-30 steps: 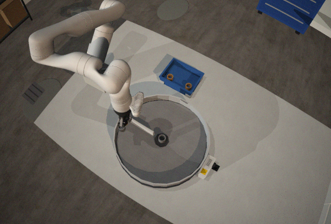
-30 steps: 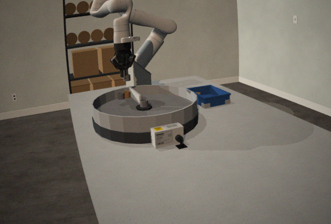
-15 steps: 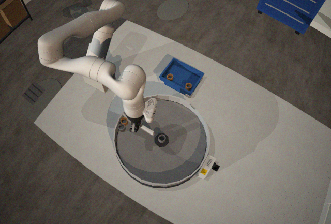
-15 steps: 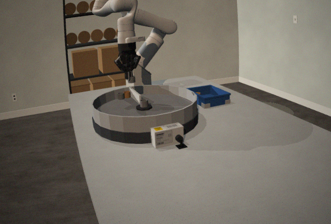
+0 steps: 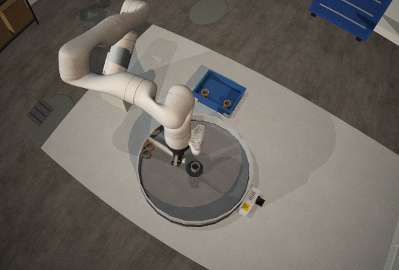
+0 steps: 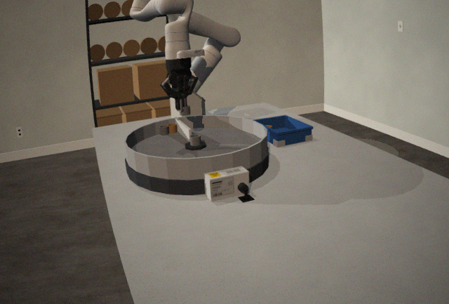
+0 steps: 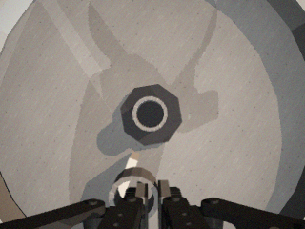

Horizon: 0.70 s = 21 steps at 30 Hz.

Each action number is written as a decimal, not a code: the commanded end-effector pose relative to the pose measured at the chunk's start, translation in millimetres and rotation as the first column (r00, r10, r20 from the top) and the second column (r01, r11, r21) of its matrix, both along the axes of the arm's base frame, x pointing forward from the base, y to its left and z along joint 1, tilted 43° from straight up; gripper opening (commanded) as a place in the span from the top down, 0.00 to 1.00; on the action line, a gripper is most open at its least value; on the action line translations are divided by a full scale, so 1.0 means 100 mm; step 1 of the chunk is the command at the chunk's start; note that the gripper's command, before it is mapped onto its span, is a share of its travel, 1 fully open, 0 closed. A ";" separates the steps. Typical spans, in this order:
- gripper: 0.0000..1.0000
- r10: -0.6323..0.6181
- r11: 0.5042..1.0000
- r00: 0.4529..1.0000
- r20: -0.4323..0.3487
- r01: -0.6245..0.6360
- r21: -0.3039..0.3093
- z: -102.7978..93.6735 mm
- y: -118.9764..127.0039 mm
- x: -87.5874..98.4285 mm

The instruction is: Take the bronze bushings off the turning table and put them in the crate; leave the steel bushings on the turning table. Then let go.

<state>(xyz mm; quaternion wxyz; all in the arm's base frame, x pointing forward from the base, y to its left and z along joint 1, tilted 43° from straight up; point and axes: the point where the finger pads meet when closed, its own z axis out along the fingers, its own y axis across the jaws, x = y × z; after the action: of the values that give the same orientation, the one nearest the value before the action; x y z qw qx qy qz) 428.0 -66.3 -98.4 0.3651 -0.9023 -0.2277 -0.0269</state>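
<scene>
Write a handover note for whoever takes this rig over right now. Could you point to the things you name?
Gripper (image 5: 177, 163) (image 6: 181, 107) (image 7: 152, 194): shut on a grey steel bushing (image 5: 183, 160) (image 6: 185, 111) (image 7: 135, 173), raised above the turning table (image 5: 193, 196) (image 6: 163, 166) (image 7: 229, 167).
Done: two bronze bushings (image 5: 204, 92) (image 5: 227, 103) in the blue crate (image 5: 236, 100) (image 6: 290, 137).
On the table: one bronze bushing (image 5: 149, 146) (image 6: 172, 128) beside another steel bushing (image 5: 146, 151) (image 6: 163, 130).
Left: probably set the held steel one back on the table, crate the last visible bronze, let go.

Arm (image 5: 122, 86) (image 6: 214, 30): off-white, rounded tubular segments, thin dark seam lines. Claw (image 5: 176, 162) (image 6: 182, 106) (image 7: 152, 194): black, angular linkages.
</scene>
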 end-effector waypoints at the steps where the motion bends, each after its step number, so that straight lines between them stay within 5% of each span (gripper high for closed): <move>1: 1.00 0.007 1.000 1.000 0.001 -0.007 -0.002 0.01 0.02 0.01; 5: 1.00 0.007 1.000 1.000 0.001 -0.007 -0.002 0.01 0.02 0.01; 10: 1.00 0.005 1.000 1.000 0.001 -0.005 -0.002 0.04 0.14 0.52; 21: 1.00 0.005 1.000 1.000 0.001 -0.005 -0.002 0.04 0.14 0.52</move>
<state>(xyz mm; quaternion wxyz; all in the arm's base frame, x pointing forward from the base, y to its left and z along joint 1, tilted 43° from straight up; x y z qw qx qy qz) 479.1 -52.4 -95.6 0.3650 -0.9019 -0.2294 -0.0258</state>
